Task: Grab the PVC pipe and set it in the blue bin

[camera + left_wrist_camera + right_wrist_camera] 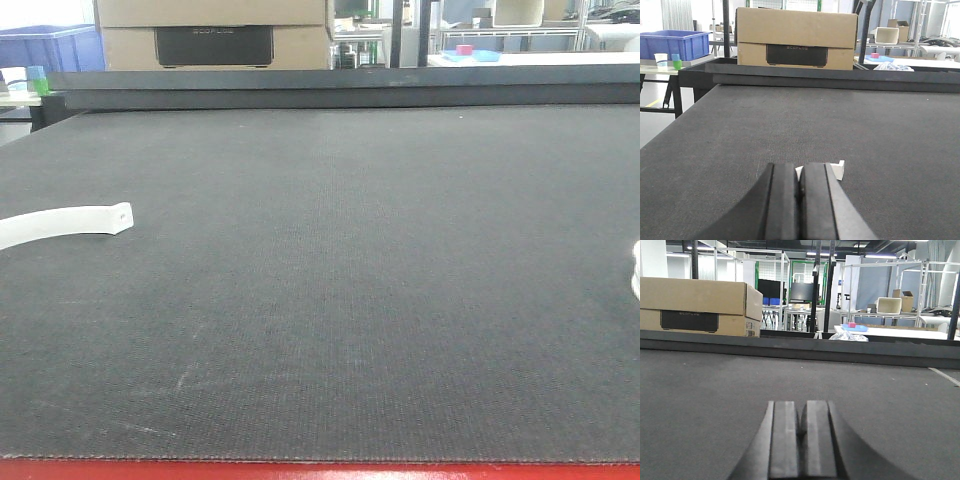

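Note:
No clear PVC pipe shows in any view. A white curved strip (70, 221) with a small hole at its end lies on the dark mat at the left; I cannot tell what it is. A white end piece (838, 170) shows just past my left gripper's tips, on their right. The blue bin (675, 44) stands on a side table beyond the mat's far left corner, and also shows in the front view (50, 48). My left gripper (800, 172) is shut, well above the mat. My right gripper (801, 410) is shut and empty, well above bare mat. Neither gripper shows in the front view.
A raised dark rail (840, 77) bounds the mat's far edge. A cardboard box (795, 37) stands behind it. Cups (662, 60) stand by the blue bin. A white object (636, 270) pokes in at the right edge. The table's red front edge (320, 470) is near.

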You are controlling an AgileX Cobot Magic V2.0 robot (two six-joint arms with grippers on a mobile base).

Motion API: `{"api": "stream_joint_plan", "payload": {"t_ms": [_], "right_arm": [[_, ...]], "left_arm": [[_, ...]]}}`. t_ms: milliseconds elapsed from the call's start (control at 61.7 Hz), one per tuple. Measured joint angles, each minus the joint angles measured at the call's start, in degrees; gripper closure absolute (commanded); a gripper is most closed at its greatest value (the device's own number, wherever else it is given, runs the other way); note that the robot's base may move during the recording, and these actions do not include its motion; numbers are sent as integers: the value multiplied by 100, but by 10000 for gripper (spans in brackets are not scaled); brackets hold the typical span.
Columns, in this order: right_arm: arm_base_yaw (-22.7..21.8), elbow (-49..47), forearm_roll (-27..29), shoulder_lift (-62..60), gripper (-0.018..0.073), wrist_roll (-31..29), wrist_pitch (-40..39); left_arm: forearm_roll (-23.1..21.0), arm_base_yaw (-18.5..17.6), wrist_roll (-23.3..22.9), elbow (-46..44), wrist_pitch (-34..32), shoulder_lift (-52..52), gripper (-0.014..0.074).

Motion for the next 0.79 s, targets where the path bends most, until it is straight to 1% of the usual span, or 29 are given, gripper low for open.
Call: {"api": "stream_joint_plan", "payload": {"t_ms": [794], "right_arm": [[0,0,0,0,727,0,0]], "left_arm": [[0,0,0,0,0,0,707]]}}
